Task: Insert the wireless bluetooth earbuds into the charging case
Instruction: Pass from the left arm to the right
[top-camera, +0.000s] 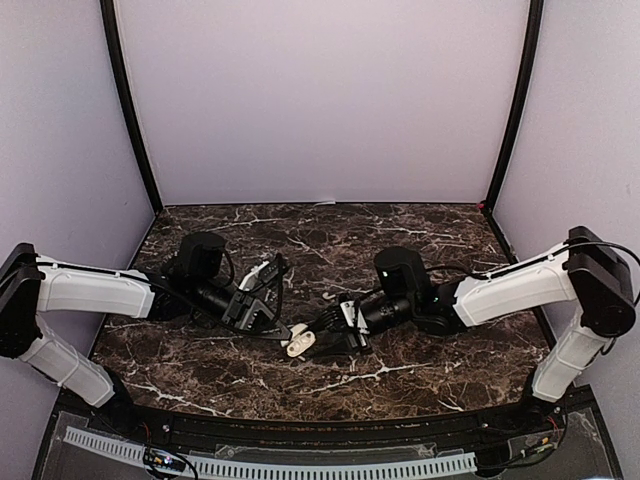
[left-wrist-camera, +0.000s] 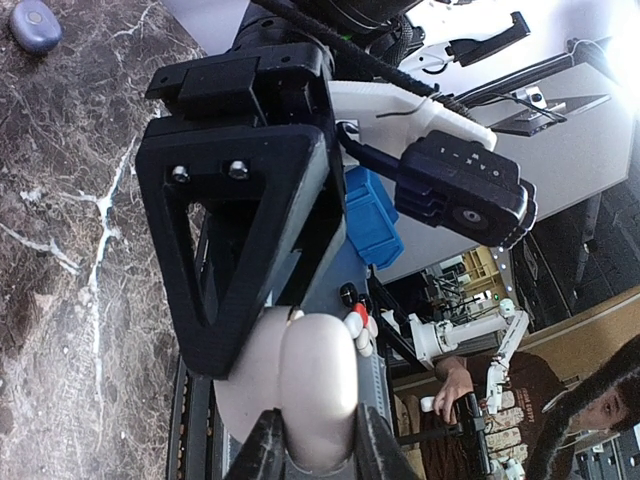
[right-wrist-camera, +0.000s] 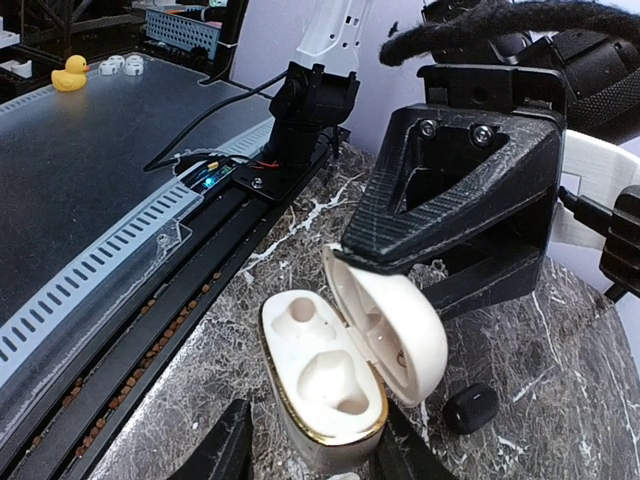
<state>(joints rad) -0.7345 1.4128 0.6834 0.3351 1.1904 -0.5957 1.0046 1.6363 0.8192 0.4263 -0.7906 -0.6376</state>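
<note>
The charging case (right-wrist-camera: 320, 375) is white with a gold rim and is held open above the marble, both wells empty. Its lid (right-wrist-camera: 410, 335) is tipped back. My left gripper (left-wrist-camera: 325, 455) is shut on that lid, and its black finger (right-wrist-camera: 460, 190) shows just above the lid in the right wrist view. My right gripper (right-wrist-camera: 315, 450) straddles the case base, with a strip of table visible between one finger and the case. One dark oval case lies on the table beside the lid. From above, the case (top-camera: 298, 342) sits between the left gripper (top-camera: 285, 330) and the right gripper (top-camera: 322, 340).
A bluish oval case (left-wrist-camera: 35, 25) lies further off on the marble. The table's near edge, with a black rail and a slotted white cable duct (right-wrist-camera: 120, 255), runs close beside the case. Pale walls enclose the back and sides.
</note>
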